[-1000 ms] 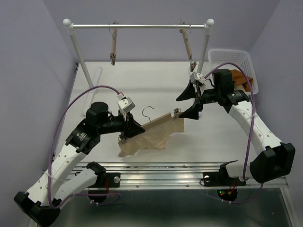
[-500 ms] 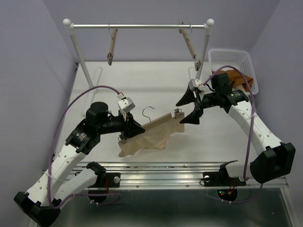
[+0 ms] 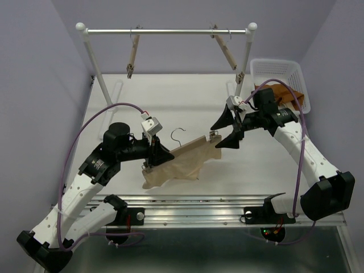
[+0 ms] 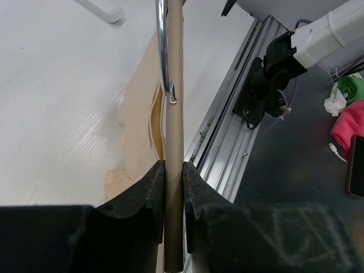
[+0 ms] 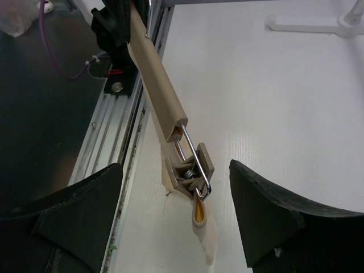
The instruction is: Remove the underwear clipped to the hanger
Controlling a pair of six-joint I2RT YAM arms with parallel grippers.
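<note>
Now: beige underwear (image 3: pixel 177 168) hangs above counter (image 3: pixel 170 102) near front edge, below wooden hanger (image 3: pixel 193 145), held at hanger's right end by clip (image 5: pixel 190 170). Left end effector (image 4: pixel 173 170) pressed together on hanger bar, pinching it. Right end effector (image 3: pixel 218 136) spread, straddling clip, apparently not touching. Step in hand, likely: releasing this clip. Next move calls for squeezing clip levers squarely, then drawing cloth free. Versus second ago: right end effector turned in toward clip, jaws narrower; left unchanged.
</note>
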